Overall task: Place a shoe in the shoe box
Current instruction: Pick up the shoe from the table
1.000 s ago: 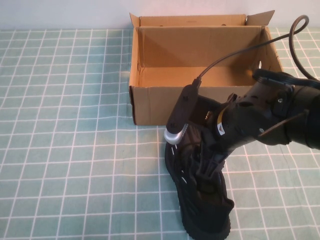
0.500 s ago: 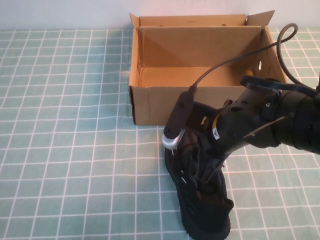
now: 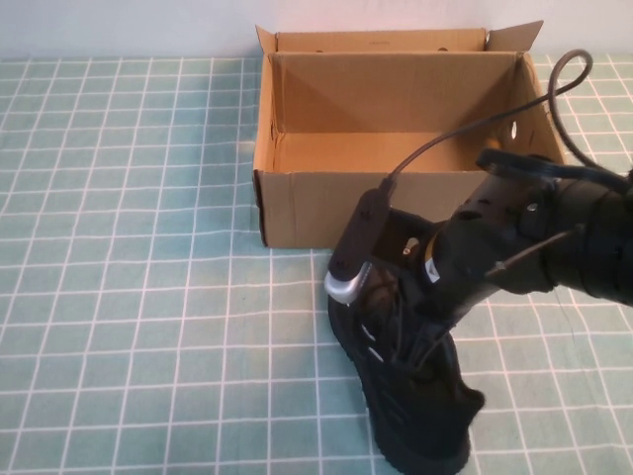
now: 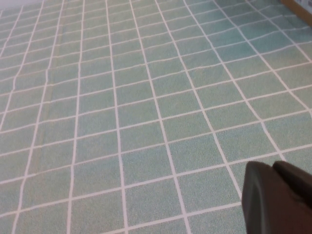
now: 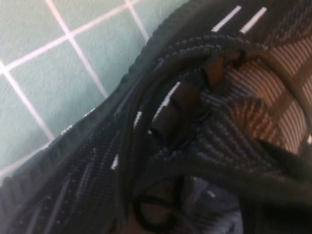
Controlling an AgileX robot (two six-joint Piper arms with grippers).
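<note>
Checked cloth [image 3: 129, 247], shoe [image 3: 415, 416] before shoe box [image 3: 396, 139]

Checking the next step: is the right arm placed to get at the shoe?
Probably yes: the right gripper is down on the shoe, nothing between them. The left gripper is over bare cloth.

No text, label or number is legible.

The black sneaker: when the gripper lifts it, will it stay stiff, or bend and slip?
The shoe looks knit, so its upper probably flexes. Loose laces may snag. The right gripper is down on it; the left gripper is parked.
</note>
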